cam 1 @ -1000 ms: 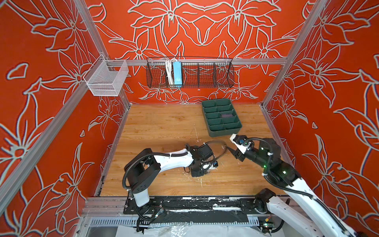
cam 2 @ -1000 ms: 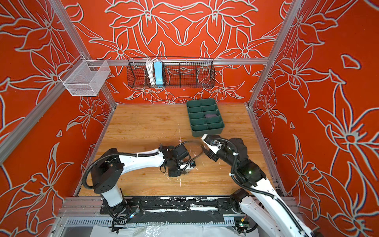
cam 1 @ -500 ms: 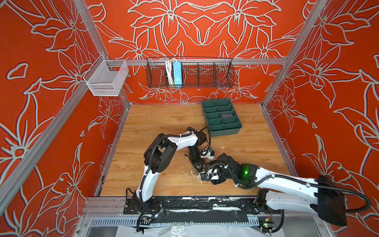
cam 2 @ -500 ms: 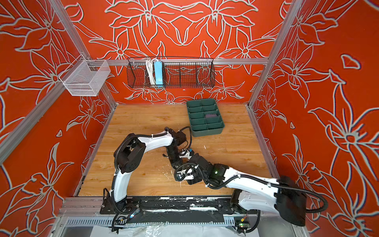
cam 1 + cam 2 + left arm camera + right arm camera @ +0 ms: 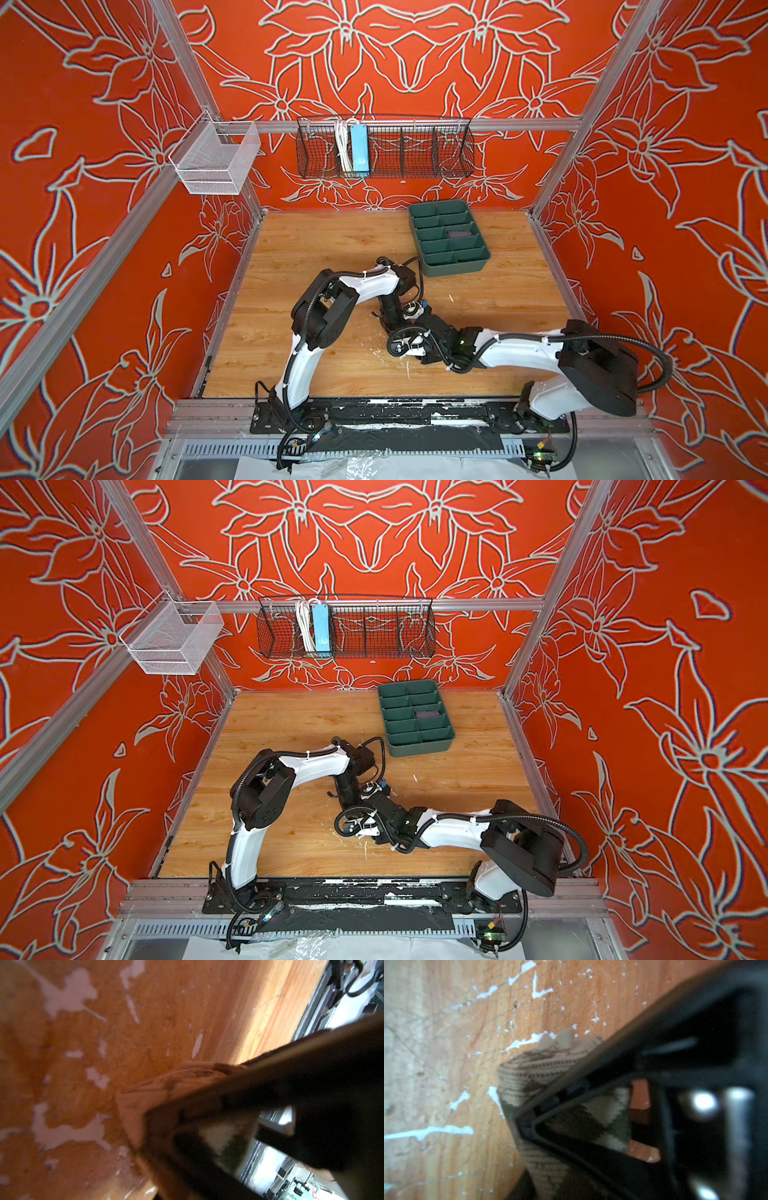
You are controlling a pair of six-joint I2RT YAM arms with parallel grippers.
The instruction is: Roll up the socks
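Observation:
The beige sock [image 5: 533, 1072] with olive-brown diamonds lies bunched on the wooden table [image 5: 332, 249], front middle. Both arms hide it in both top views. My left gripper [image 5: 388, 324] comes down on it from behind, and in the left wrist view the beige fabric [image 5: 166, 1088] bunches against a dark finger [image 5: 270, 1084], pinched. My right gripper [image 5: 401, 332] reaches in low from the right; its fingers [image 5: 591, 1068] are closed on the sock. A dark purplish bundle [image 5: 460, 232] sits in one compartment of the green tray [image 5: 453, 266].
The green divided tray [image 5: 419, 748] stands at the back right of the table. A black wire basket [image 5: 384, 147] holding a blue box hangs on the back wall, a white mesh basket [image 5: 214, 160] on the left rail. White scuffs [image 5: 68, 997] mark the wood.
My right arm swung down from the right side to the table's middle and its jaws closed on the beige sock. The left arm shifted from lying stretched out to arching over the same spot.

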